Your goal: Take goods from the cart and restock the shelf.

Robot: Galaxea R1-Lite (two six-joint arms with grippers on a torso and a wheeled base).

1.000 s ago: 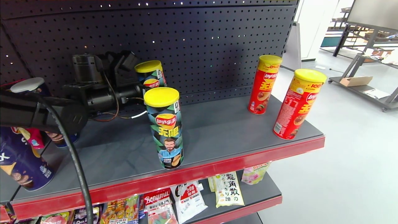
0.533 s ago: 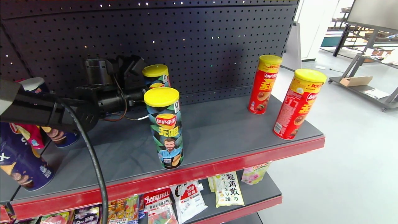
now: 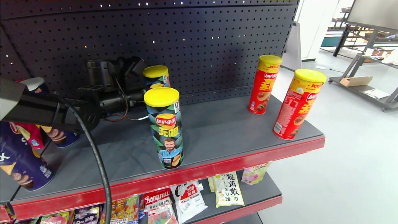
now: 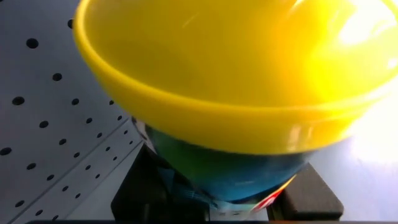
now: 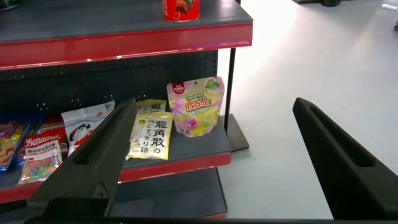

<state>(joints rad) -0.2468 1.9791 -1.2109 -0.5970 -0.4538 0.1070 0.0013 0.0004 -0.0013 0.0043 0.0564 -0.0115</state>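
A teal chips can with a yellow lid (image 3: 156, 75) stands at the back of the grey shelf (image 3: 224, 130), close to the pegboard. My left gripper (image 3: 139, 86) is shut on it from the left side. In the left wrist view the yellow lid (image 4: 230, 74) looms large above the can's teal body (image 4: 230, 171), with dark fingers (image 4: 134, 194) on both sides. A second, identical can (image 3: 165, 127) stands nearer the shelf's red front edge. My right gripper (image 5: 214, 106) hangs open and holds nothing, facing the lower shelf.
Two red chips cans (image 3: 264, 84) (image 3: 299, 104) stand at the shelf's right end. Dark purple cans (image 3: 18, 160) crowd the left end. Snack bags (image 3: 228, 188) (image 5: 196, 106) lie on the lower shelf. Between the teal and red cans the shelf is bare.
My left arm has carried the teal can to the right and slightly down along the pegboard. Most of that happened in the first half second. The other cans have not moved.
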